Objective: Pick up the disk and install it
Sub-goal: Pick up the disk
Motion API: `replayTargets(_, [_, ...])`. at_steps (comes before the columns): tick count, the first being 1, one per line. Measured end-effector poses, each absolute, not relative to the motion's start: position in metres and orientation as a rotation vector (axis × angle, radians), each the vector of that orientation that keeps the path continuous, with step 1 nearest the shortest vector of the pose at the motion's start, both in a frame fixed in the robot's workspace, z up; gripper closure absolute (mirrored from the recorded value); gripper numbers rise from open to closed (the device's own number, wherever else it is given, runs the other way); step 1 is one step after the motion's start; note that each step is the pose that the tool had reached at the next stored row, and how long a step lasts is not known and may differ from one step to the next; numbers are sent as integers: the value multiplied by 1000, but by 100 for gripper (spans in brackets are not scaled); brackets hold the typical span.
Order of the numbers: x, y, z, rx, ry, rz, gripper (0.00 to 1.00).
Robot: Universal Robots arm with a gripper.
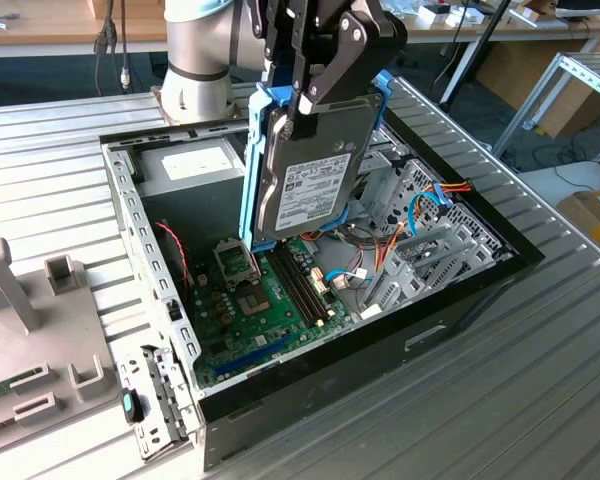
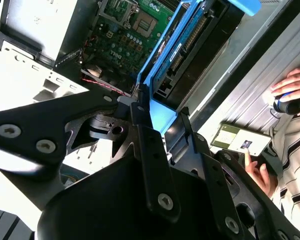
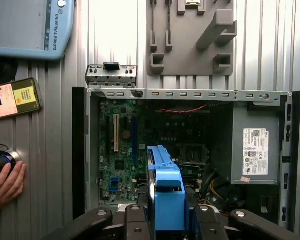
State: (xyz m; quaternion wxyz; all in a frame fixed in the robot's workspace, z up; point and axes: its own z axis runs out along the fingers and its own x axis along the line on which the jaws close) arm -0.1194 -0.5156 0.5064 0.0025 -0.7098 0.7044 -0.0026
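The disk (image 1: 315,170), a silver-grey hard drive with a white label and blue carrier rails, hangs upright on its edge over the open computer case (image 1: 130,215). My gripper (image 1: 302,105) is shut on the drive's upper edge, its black fingers clamping the blue carrier. The drive's lower end is above the motherboard (image 1: 265,300), near the memory slots. In the first wrist view the blue carrier (image 3: 167,192) sits between my gripper's (image 3: 166,220) fingers, above the case interior. In the second wrist view the disk (image 2: 190,45) is seen edge-on beyond my gripper (image 2: 157,115).
Inside the case lie the power supply (image 3: 255,150), cables and the grey drive cage (image 1: 420,240). A grey fixture (image 3: 190,35) rests on the ribbed table beside the case. A person's hand (image 3: 5,182), a phone (image 3: 12,97) and a teach pendant (image 3: 30,25) lie off the case's other side.
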Motion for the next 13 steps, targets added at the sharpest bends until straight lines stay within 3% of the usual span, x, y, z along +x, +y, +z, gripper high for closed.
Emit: replayTargets(13, [-119, -532, 506, -2226, 2209, -8, 64])
